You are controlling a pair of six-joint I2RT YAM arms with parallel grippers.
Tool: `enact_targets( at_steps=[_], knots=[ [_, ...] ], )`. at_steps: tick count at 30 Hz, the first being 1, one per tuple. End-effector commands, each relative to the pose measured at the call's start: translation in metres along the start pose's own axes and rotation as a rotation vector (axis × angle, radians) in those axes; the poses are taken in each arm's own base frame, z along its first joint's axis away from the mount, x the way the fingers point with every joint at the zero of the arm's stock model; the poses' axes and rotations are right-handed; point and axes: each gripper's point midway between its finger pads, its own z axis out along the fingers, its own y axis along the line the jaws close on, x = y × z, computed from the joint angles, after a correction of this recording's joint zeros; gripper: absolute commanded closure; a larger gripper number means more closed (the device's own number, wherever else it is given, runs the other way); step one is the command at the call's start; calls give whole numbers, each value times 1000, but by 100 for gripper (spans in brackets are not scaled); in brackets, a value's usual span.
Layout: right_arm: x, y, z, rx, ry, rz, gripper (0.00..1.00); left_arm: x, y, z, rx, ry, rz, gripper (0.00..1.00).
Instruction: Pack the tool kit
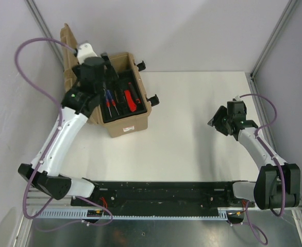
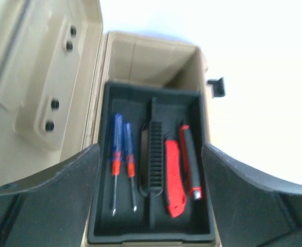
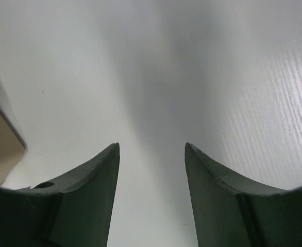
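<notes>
**Box open, tray loaded, both tools released**

The tan toolbox (image 1: pixel 132 125) sits on the white desk (image 1: pixel 202 134) at the far left, right in front of the left arm. Its lid (image 1: pixel 67 46) is thrown back and stands up at its left side, and two black latches (image 1: pixel 153 99) hang loose on the right-hand wall.

The black inner tray (image 2: pixel 197 110) is seated in the top of the box. A ribbed black carry handle (image 2: pixel 152 159) runs down the middle of it. Left of the handle lie two blue-and-red screwdrivers (image 2: pixel 117 159), side by side with their tips pointing toward the wrist camera. Right of it lie a red knife (image 2: pixel 174 177) and, just beside that, a slimmer red-and-black tool (image 2: pixel 191 162). Beyond the tray's far end the bare tan inside of the box shows.

The left tool (image 2: pixel 151 146) hangs over the tray, released, its fingers (image 2: pixel 53 195) spread wide with one on each side of the tray's near end and nothing between them. I cannot tell whether they touch the tray.

The right tool (image 3: pixel 152 146) is well apart from the box, on the right side of the desk. It too is released, its fingers parted over bare desk surface and gripping nothing.
</notes>
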Motion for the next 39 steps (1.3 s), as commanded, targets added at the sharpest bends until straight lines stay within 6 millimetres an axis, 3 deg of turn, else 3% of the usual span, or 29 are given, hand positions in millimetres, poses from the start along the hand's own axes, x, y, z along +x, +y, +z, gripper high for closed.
enact_targets(
  at_steps=[1, 5, 8, 13, 17, 21, 25, 34, 39],
  knots=[
    [-2, 15, 5, -43, -13, 0, 41, -66, 0, -9, 87, -97, -78, 13],
    [3, 19, 8, -52, -3, -8, 41, -103, 22, -4, 61, -161, -114, 5],
    [4, 19, 9, -46, 1, -12, 41, -117, 47, 1, 6, -191, -139, 1],
    [6, 24, 13, -68, 8, -23, 41, -119, 78, 21, -27, -172, -148, 1],
    [9, 47, 17, -173, 29, -52, 39, -109, 99, 44, -14, -117, -162, 0],
    [17, 67, 24, -249, 62, -77, 39, -96, 90, 67, 120, -29, -150, 1],
    [23, 74, 32, -251, 89, -83, 39, -85, 77, 80, 214, 28, -116, 2],
    [29, 69, 38, -213, 101, -79, 39, -64, 72, 86, 285, 88, 10, 26],
    [28, 85, 37, -277, 103, -95, 39, -56, 72, 76, 309, 105, 53, 45]
  ],
)
